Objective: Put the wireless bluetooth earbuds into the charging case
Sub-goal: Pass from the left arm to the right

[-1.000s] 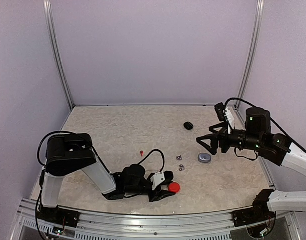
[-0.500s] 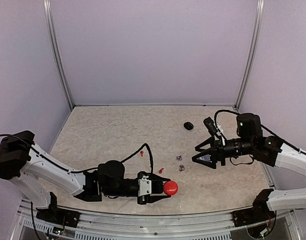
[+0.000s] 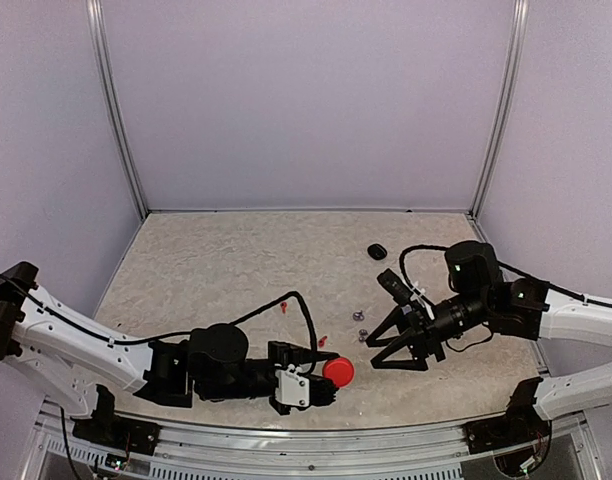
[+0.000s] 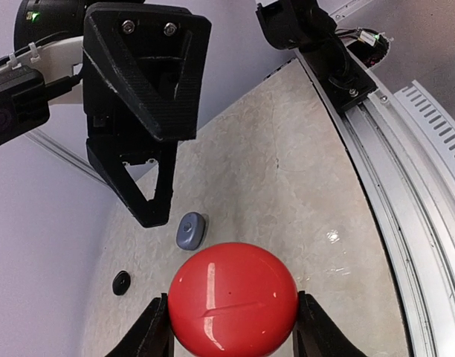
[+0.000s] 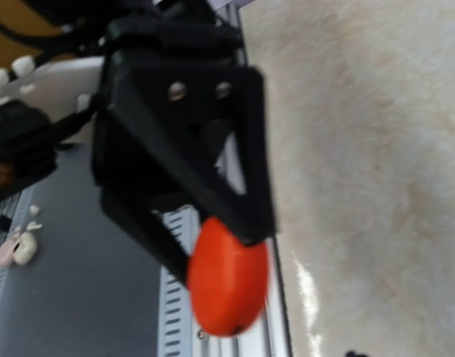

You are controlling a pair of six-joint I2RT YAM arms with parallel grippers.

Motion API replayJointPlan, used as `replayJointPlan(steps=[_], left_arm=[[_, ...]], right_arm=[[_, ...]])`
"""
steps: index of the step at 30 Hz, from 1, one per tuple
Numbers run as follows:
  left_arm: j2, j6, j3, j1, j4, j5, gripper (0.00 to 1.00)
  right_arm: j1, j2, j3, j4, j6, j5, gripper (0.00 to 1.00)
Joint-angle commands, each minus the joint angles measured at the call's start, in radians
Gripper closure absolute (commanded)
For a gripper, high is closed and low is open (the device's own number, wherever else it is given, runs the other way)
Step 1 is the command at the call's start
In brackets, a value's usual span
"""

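Observation:
My left gripper [image 3: 336,374] is shut on a round red charging case [image 3: 337,370], held near the table's front edge; its fingers [image 4: 159,327] clamp both sides of the case [image 4: 233,297]. My right gripper [image 3: 379,352] is open and empty, pointing down-left at the red case, which shows in the right wrist view [image 5: 227,282]. Two red earbuds [image 3: 283,307] [image 3: 322,341] and two silver-grey earbuds [image 3: 359,315] [image 3: 364,335] lie on the table between the arms. No black earbuds show.
A black case [image 3: 377,251] lies at the back right, also in the left wrist view [image 4: 121,282]. A grey-blue case [image 4: 190,229] lies under the right gripper, hidden in the top view. A metal rail [image 3: 286,430] runs along the front edge.
My right gripper has swung down and left from above the grey-blue case toward the red case. My left arm has lifted and turned the red case toward the right gripper.

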State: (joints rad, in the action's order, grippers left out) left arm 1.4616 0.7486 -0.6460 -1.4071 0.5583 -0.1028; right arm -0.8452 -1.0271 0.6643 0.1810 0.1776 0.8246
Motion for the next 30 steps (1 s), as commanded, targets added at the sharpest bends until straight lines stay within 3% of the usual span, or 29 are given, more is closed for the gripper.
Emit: replayJointPlan(steps=[1,5,14,30], left_arm=[[-0.011,0.028,-0.016,-0.006,0.007,-0.035,0.70],[-0.012,0.047,-0.018,-0.014,0.004,-0.033,0.70],[0.000,0.093,-0.030,-0.049,-0.003,-0.043,0.71],[0.001,0.123,-0.030,-0.067,-0.008,-0.069,0.70]], right_arm=[[-0.040,-0.021,0.006,-0.088,0.039,0.018,0.34],[-0.069,-0.070,0.002,-0.148,0.071,0.054,0.38],[-0.136,-0.195,0.066,-0.091,0.022,0.085,0.47],[-0.176,-0.291,0.105,-0.066,-0.007,0.153,0.73]])
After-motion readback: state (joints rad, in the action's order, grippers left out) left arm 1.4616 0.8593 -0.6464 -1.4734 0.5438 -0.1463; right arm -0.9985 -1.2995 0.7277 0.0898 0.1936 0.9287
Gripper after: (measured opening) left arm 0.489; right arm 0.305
